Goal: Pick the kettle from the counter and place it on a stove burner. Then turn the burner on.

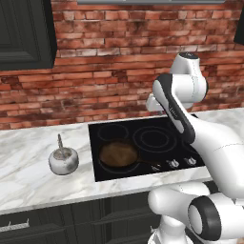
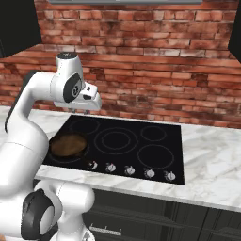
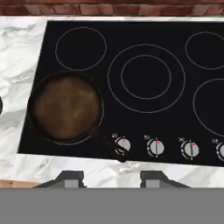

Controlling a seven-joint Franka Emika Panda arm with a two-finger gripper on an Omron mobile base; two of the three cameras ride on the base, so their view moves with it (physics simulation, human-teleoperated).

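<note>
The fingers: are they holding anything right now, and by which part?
Nothing. The fingers stand apart over the stove, and the kettle sits untouched on the counter.
</note>
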